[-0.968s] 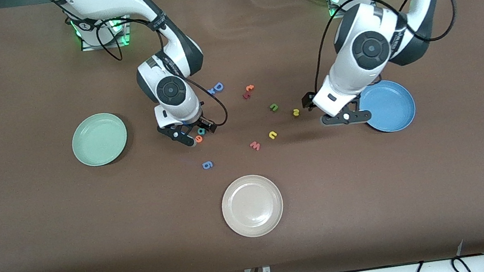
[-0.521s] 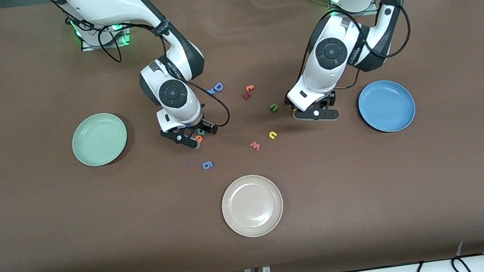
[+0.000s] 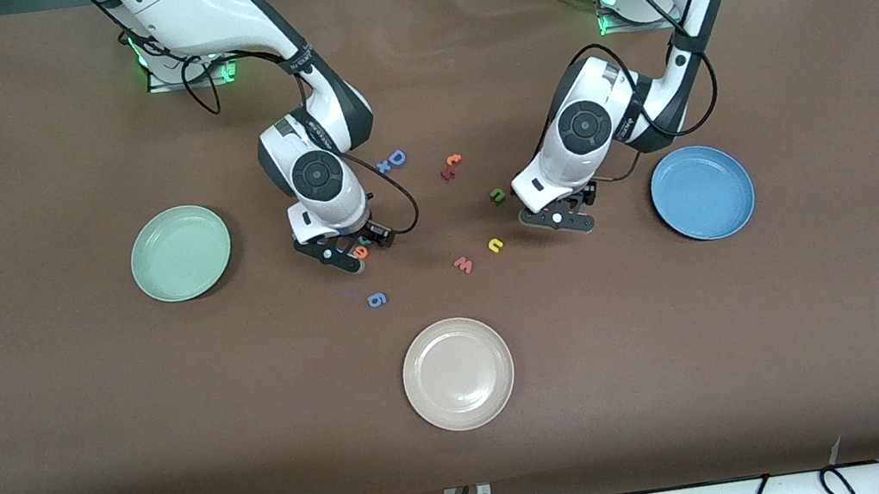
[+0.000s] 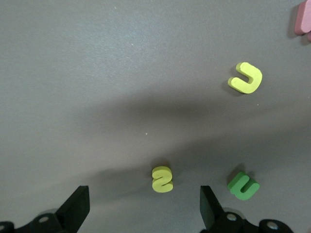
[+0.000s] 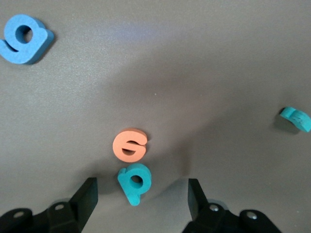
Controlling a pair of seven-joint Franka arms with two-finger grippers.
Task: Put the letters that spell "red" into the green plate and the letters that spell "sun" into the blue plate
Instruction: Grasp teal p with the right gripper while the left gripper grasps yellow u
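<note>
My right gripper [image 5: 142, 199] hangs low over the table and is open, with the teal "d" [image 5: 134, 182] lying between its fingers, touching neither. The orange "e" [image 5: 129, 144] lies right against the "d", and the teal "r" [image 5: 295, 118] a little way off. My left gripper [image 4: 143, 206] is open above the yellow "s" [image 4: 162, 178], with the green "n" [image 4: 243, 185] beside it and the yellow "u" [image 4: 246, 77] farther out. The green plate [image 3: 181, 252] sits toward the right arm's end, the blue plate [image 3: 701, 192] toward the left arm's end. Neither plate holds anything.
A cream-white plate [image 3: 458, 373] lies nearest the front camera. A blue "g" [image 3: 377, 299], a red "w" [image 3: 463, 264], a blue "D" [image 3: 394, 159] and an orange "t" [image 3: 453, 160] are scattered between the two grippers.
My left arm has swung from the blue plate's edge toward the middle and now covers the yellow "s". My right gripper has sunk slightly over the "d" and "e", its jaws a little narrower.
</note>
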